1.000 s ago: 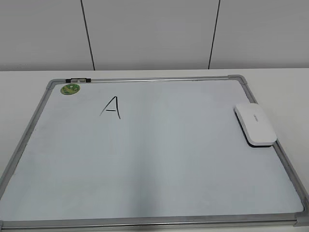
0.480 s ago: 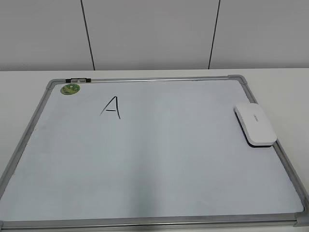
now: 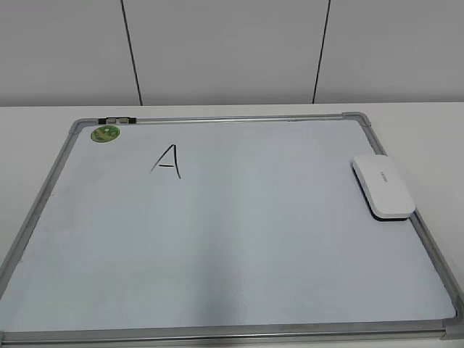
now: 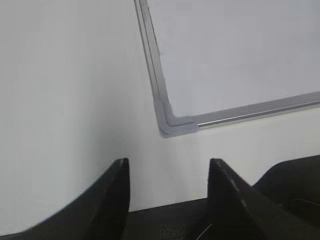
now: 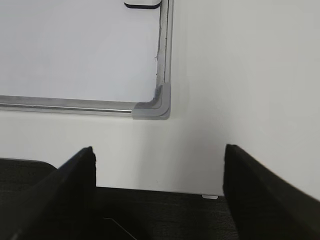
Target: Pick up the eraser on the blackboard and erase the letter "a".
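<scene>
Jaws of both grippers stand spread and empty, the right gripper wider than the left gripper, each held back over the bench near a front corner of the blackboard. The eraser, white and flat with a dark underside, lies at the board's right edge, ahead of the right arm, which seems nearer. Its long axis runs roughly along that edge. Only an uppercase "A" is visible, far left.

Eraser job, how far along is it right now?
Nothing looks done yet. The eraser lies untouched at the right edge of the blackboard, and the letter is unwiped. Nothing is in hand: the left hand and right hand are both open, off the board's near corners. Picking up and wiping remain.
</scene>
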{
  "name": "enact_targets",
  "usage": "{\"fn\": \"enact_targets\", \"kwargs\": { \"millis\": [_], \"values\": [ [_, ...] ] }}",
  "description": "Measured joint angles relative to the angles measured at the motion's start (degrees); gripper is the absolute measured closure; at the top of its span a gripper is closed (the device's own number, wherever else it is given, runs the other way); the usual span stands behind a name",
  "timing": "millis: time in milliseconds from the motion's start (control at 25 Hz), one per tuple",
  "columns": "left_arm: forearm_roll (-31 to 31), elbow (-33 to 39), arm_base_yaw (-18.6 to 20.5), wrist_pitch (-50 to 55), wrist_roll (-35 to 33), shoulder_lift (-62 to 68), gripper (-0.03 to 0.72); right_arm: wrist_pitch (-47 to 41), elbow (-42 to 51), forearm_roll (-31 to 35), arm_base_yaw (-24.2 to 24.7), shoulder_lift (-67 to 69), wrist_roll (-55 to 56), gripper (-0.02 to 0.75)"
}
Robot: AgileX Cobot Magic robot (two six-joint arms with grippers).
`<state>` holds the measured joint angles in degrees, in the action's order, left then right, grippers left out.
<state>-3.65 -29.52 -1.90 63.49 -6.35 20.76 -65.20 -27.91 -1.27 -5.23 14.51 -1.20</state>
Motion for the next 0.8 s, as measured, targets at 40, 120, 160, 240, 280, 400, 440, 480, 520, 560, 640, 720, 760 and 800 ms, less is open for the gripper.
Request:
{"fn": "enact_targets", "kwargs": {
  "millis": [40, 120, 160, 240, 280, 400, 440, 480, 520, 560, 640, 720, 760, 800],
  "values": [
    [0.0, 0.2, 0.0, -0.3, 0.0, 0.0, 0.316, 0.0, 0.0, 0.0, 0.0, 0.0, 0.1, 0.150],
    [0.0, 0.2, 0.0, -0.7, 0.0, 0.0, 0.316, 0.0, 0.0, 0.0, 0.0, 0.0, 0.1, 0.151],
    [0.0, 0.2, 0.0, -0.8, 0.0, 0.0, 0.316, 0.0, 0.0, 0.0, 0.0, 0.0, 0.1, 0.151],
    [0.0, 0.2, 0.0, -0.8, 0.0, 0.0, 0.316, 0.0, 0.0, 0.0, 0.0, 0.0, 0.1, 0.151],
    [0.0, 0.2, 0.0, -0.8, 0.0, 0.0, 0.316, 0.0, 0.0, 0.0, 0.0, 0.0, 0.1, 0.151],
    [0.0, 0.2, 0.0, -0.8, 0.0, 0.0, 0.316, 0.0, 0.0, 0.0, 0.0, 0.0, 0.1, 0.151],
    [0.0, 0.2, 0.0, -0.8, 0.0, 0.0, 0.316, 0.0, 0.0, 0.0, 0.0, 0.0, 0.1, 0.151],
    [0.0, 0.2, 0.0, -0.8, 0.0, 0.0, 0.316, 0.0, 0.0, 0.0, 0.0, 0.0, 0.1, 0.151],
    [0.0, 0.2, 0.0, -0.8, 0.0, 0.0, 0.316, 0.0, 0.0, 0.0, 0.0, 0.0, 0.1, 0.151],
    [0.0, 0.2, 0.0, -0.8, 0.0, 0.0, 0.316, 0.0, 0.0, 0.0, 0.0, 0.0, 0.1, 0.151],
    [0.0, 0.2, 0.0, -0.8, 0.0, 0.0, 0.316, 0.0, 0.0, 0.0, 0.0, 0.0, 0.1, 0.151],
    [0.1, 0.2, 0.0, -0.8, 0.0, 0.0, 0.300, 0.0, 0.0, 0.0, 0.0, 0.0, 0.1, 0.151],
    [0.1, 0.2, 0.0, -0.8, 0.0, 0.0, 0.280, 0.0, 0.0, 0.0, 0.0, 0.0, 0.1, 0.151],
    [0.1, 0.2, 0.0, -0.8, 0.0, 0.0, 0.248, 0.0, 0.0, 0.0, 0.0, 0.0, 0.1, 0.151]
  ]
}}
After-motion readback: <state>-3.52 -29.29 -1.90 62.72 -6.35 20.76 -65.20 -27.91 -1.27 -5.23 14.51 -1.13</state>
